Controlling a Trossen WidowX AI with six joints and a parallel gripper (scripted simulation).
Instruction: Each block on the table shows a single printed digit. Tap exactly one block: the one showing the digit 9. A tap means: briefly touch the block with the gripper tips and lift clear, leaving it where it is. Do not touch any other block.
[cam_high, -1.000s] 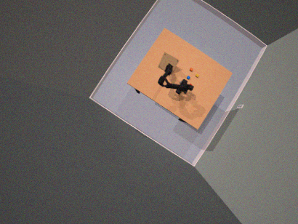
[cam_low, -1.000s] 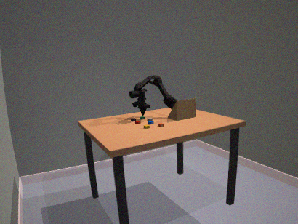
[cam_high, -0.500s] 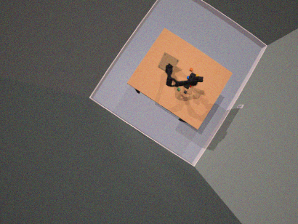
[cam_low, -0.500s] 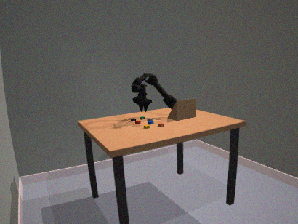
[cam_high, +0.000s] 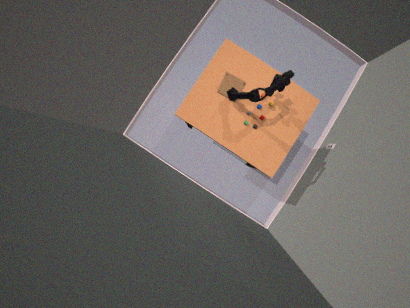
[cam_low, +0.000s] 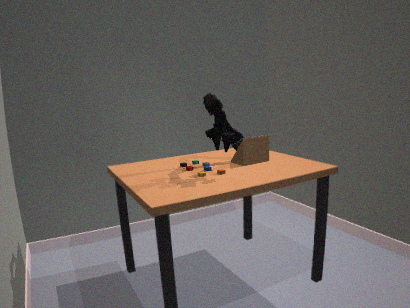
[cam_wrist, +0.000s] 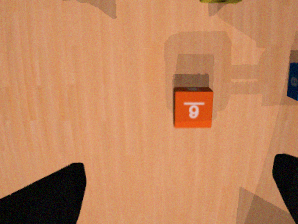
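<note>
My gripper (cam_low: 221, 149) (cam_wrist: 181, 169) is open and empty, raised above the table. An orange block (cam_high: 262, 94) (cam_low: 221, 171) (cam_wrist: 193, 112) lies ahead of the fingertips in the wrist view, not between them. Its print looks like a 9 with a bar above it; with the bar as an underline, it is an upside-down 6. A green block (cam_high: 246, 123) (cam_low: 195, 162) stands at the far side of the group, away from the gripper; its digit is not legible now. No other digit can be read clearly.
Blue (cam_high: 259, 106) (cam_low: 207, 168) (cam_wrist: 294, 82), yellow (cam_high: 271, 104) (cam_low: 201, 174) (cam_wrist: 220, 1), red (cam_high: 262, 117) (cam_low: 189, 168), black (cam_high: 255, 126) (cam_low: 183, 164) and grey (cam_high: 249, 113) (cam_low: 206, 164) blocks stand nearby. A brown wedge-shaped box (cam_low: 255, 150) stands beside the arm's base.
</note>
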